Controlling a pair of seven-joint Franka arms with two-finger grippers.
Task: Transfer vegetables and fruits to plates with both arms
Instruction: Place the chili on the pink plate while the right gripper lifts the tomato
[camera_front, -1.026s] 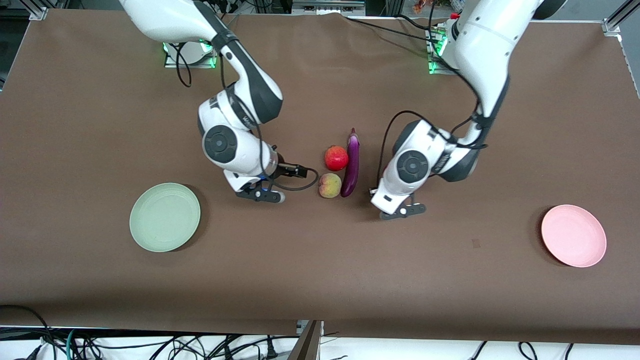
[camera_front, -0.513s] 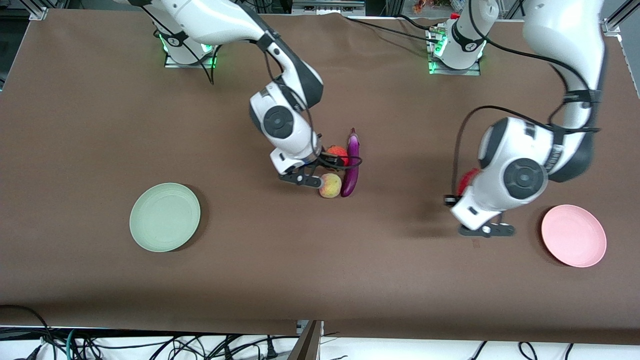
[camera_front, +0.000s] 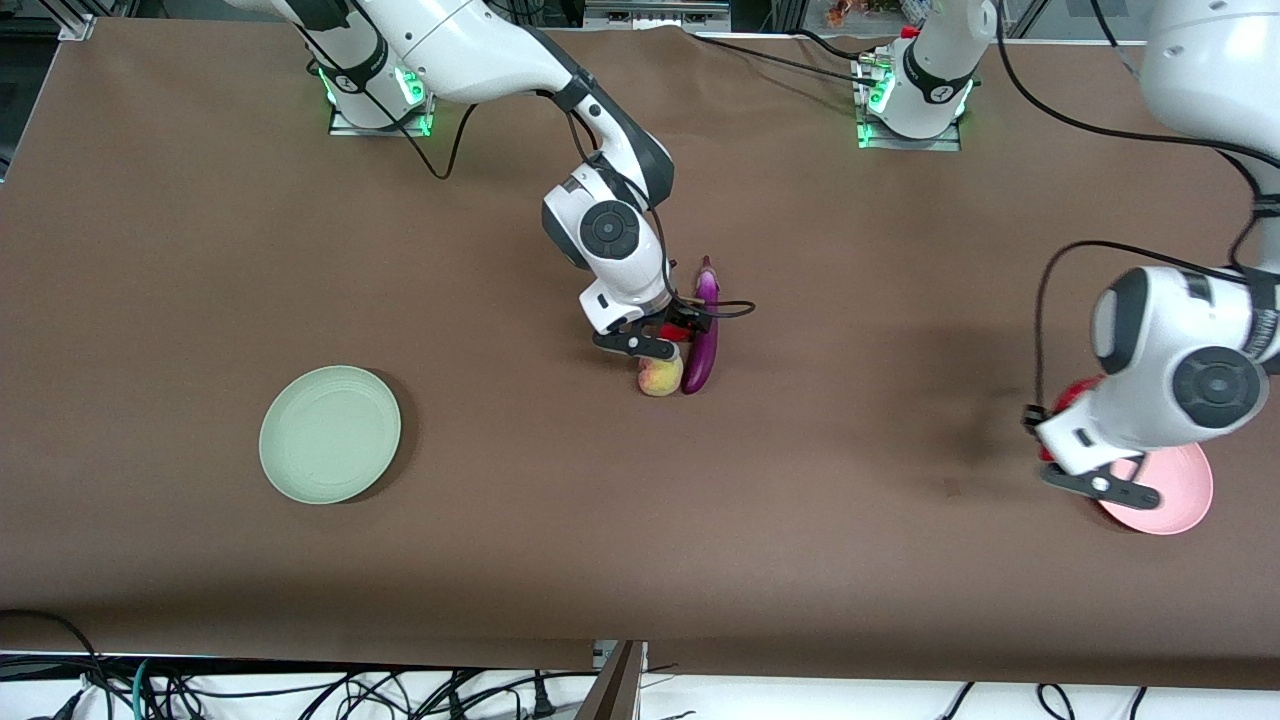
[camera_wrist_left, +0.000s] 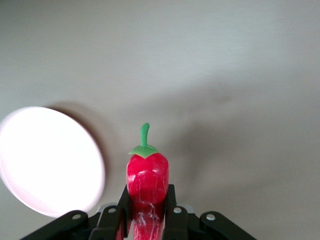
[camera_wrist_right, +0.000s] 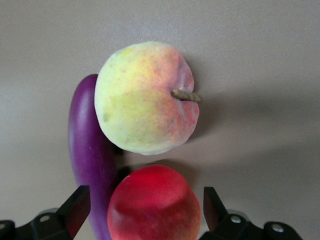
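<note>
My left gripper (camera_front: 1060, 418) is shut on the red chili pepper (camera_front: 1072, 396) and holds it in the air just short of the pink plate (camera_front: 1182, 494). In the left wrist view the chili (camera_wrist_left: 147, 175) sits between the fingers, green stem outward, with the plate (camera_wrist_left: 47, 160) beside it. My right gripper (camera_front: 666, 338) is low over the red pomegranate (camera_front: 681, 322). In the right wrist view its open jaws stand on either side of the pomegranate (camera_wrist_right: 155, 202), apart from it. The peach (camera_front: 660, 377) and the purple eggplant (camera_front: 704, 335) lie against it. The green plate (camera_front: 330, 433) is bare.
The peach (camera_wrist_right: 147, 110) and the eggplant (camera_wrist_right: 89, 150) crowd the pomegranate, the eggplant close to one open finger (camera_wrist_right: 76, 210). Brown cloth covers the table. Black cables hang from both wrists.
My left arm has carried the chili from mid-table to just short of the pink plate. My right arm has shifted a little way to the pomegranate and lowered around it.
</note>
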